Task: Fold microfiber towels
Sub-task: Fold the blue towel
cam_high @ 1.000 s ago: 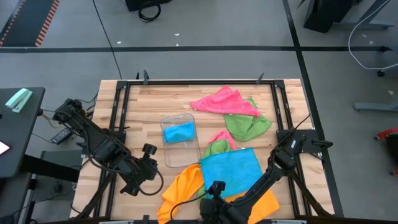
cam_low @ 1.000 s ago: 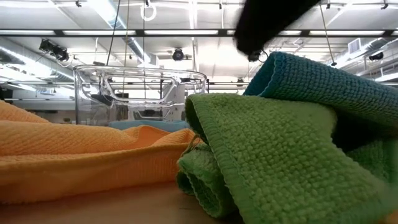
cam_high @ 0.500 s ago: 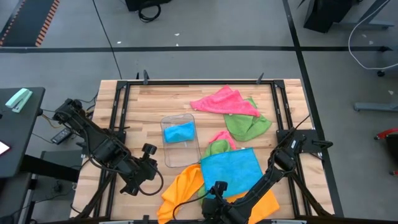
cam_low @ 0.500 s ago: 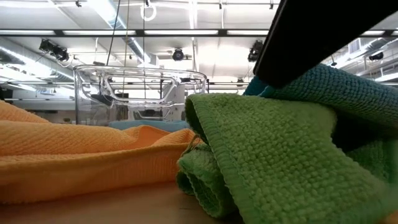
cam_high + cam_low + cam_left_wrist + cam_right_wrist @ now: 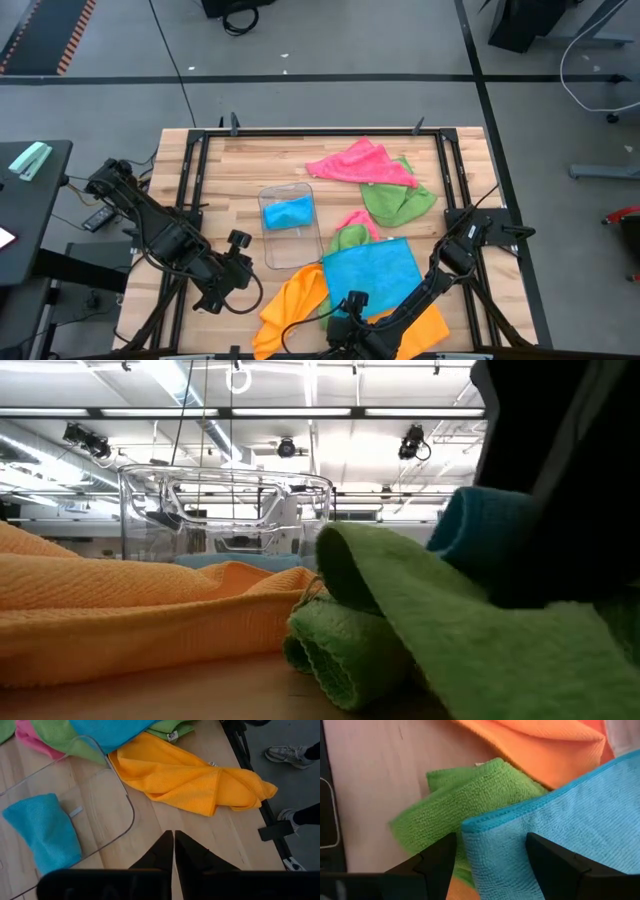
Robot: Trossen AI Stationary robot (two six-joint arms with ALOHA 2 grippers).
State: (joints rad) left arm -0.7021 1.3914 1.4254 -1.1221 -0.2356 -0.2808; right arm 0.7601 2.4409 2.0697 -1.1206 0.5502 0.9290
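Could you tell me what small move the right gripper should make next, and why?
Probably close the right gripper on the corner of the spread blue towel. Its open fingers already straddle that corner, which lies over a green towel, so a pinch should catch it. The left gripper waits shut beside the clear tray.

Bare wood along the table's (image 5: pixel 215 165) far and left sides, clear tray (image 5: pixel 288 245) mid-table, towel heaps (image 5: pixel 370 275) crowding the near right, pink towel (image 5: pixel 358 163) blocking the far right
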